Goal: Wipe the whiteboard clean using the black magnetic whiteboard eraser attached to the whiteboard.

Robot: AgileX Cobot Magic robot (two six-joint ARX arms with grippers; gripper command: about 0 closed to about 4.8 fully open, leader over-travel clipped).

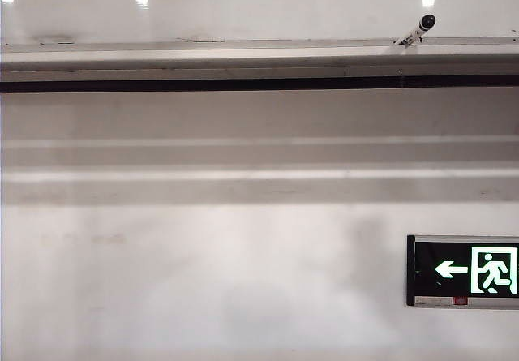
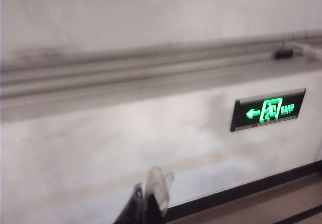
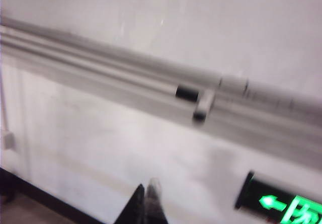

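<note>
So the exterior cam only gets wall stuff: the whiteboard (image 1: 243,4) fills the strip above the silver ledge (image 1: 243,57), glossy with ceiling lights bouncing off it. Neither arm shows up in that view. Toward the right end of the ledge a marker (image 1: 418,30) leans tilted, dark cap up. Further below the ledge and over at the right edge of the view hangs the green exit sign (image 1: 464,271) on the matte wall (image 1: 203,280).

The left wrist cam is the one that actually shows the left tool (image 2: 147,196), well below the ledge (image 2: 151,68) and pointed at the wall. Its fingers are pressed together, clenched on nothing. Pretty blurry though. The whiteboard (image 2: 151,12) sits above the ledge here too, the exit sign (image 2: 268,109) is below the ledge's right part, and this cam also catches a dark baseboard (image 2: 241,194) and the floor (image 2: 282,204), which the exterior cam doesn't see.

The right wrist cam has the right tool (image 3: 146,196) below the ledge (image 3: 100,68) as well, fingers squeezed closed and empty. This view gives the closest look at the ledge: a small black block (image 3: 185,91) sits on it, with the marker (image 3: 204,105) just beside it. Can't tell through the blur if the block is the eraser. The whiteboard (image 3: 201,22) is above the ledge, and the sign (image 3: 282,201) is cut off at the corner.
</note>
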